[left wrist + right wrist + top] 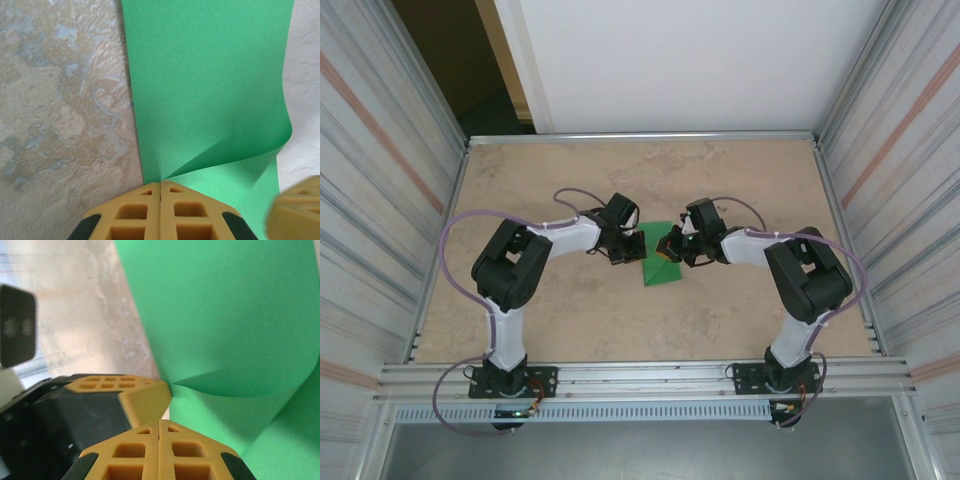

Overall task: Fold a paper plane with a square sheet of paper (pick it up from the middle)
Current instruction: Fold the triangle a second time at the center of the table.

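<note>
Your left pincer [160, 185] has its jaws pressed together, with no gap between the yellow pads. The tips sit on the near left edge of the square sheet of paper [210, 85], exactly where a raised fold starts and fans out to the right. The sheet appears nipped there. Your right pincer [159, 424] also has its jaws closed flat against each other. Its tips sit above the green sheet, in from its edge, a little to the right of the left pincer's tip. Whether any paper is caught between them you cannot tell from its own camera.

The sheet lies at the middle of the tabletop [570, 310], between the two pincers, which face each other across it, very close together. Part of it lies flat and part curls up off the surface in a soft wave. Seen from above, its outline is angular.

Edges and room: open tabletop lies on every side of the sheet, with a wide margin to the far edge and to both sides. Both arms [520, 265] bend inward, elbows out toward the side walls [390, 170].

Surface: mottled beige, stone-look, matte. Ribbed metal panels close the left and right, and a white panel [690, 60] closes the rear. An aluminium rail [640, 375] along the near edge carries the arm bases.
</note>
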Controlling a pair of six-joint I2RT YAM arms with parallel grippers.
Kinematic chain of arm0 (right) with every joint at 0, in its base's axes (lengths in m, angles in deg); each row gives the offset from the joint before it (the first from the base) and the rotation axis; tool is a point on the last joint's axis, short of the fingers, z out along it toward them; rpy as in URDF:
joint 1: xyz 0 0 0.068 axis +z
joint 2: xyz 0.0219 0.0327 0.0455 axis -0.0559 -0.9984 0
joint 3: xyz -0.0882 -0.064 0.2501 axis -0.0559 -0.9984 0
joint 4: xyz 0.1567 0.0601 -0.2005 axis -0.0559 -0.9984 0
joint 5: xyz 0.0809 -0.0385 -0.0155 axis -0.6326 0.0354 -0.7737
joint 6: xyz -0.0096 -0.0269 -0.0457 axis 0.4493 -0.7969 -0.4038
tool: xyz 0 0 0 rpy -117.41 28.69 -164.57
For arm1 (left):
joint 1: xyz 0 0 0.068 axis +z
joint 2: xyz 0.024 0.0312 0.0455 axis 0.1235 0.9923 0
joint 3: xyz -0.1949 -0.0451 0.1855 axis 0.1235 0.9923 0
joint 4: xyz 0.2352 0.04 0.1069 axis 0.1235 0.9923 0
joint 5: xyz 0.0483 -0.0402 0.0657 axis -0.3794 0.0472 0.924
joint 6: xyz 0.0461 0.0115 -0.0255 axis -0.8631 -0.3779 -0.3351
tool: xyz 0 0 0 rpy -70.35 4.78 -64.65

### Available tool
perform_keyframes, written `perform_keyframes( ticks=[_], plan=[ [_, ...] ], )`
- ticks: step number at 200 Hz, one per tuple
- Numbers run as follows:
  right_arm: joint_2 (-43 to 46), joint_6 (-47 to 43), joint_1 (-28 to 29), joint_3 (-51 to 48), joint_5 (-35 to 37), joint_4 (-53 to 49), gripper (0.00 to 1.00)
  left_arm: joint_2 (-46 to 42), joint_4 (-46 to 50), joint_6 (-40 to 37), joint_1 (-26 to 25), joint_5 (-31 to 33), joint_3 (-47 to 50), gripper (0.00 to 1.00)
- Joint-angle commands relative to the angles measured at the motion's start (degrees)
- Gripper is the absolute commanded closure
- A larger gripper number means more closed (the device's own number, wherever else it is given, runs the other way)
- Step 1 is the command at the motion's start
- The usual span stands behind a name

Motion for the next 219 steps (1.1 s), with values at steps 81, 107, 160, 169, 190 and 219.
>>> perform_keyframes(
  ticks=[81, 107, 160, 169, 190, 219],
  plan=[
    [-5.3, -9.2, 0.9, 5.0, -2.4, -6.9, 0.96, 4.1, 6.6, -4.9, -0.2, 0.8, -3.1, 0.98],
    [-5.9, -9.3, 0.7, 4.7, -1.8, -7.0, 0.96, 4.1, 6.7, -5.0, 0.1, 1.0, -2.9, 0.98],
    [-7.1, -7.4, -0.5, 1.6, 0.1, -5.2, 0.97, 4.9, 7.2, -5.7, 0.3, 0.5, -3.7, 0.98],
    [-7.2, -6.9, -0.7, 0.9, 0.4, -4.6, 0.97, 5.1, 7.3, -5.8, 0.4, 0.6, -3.8, 0.98],
    [-7.6, -5.7, -0.9, -0.8, 1.3, -3.4, 0.97, 5.3, 7.5, -5.8, 0.4, 0.5, -4.2, 0.98],
    [-8.1, -4.2, -0.9, -3.1, 2.5, -1.8, 0.98, 5.1, 7.9, -5.9, 0.5, 0.6, -5.0, 0.98]
  ],
)
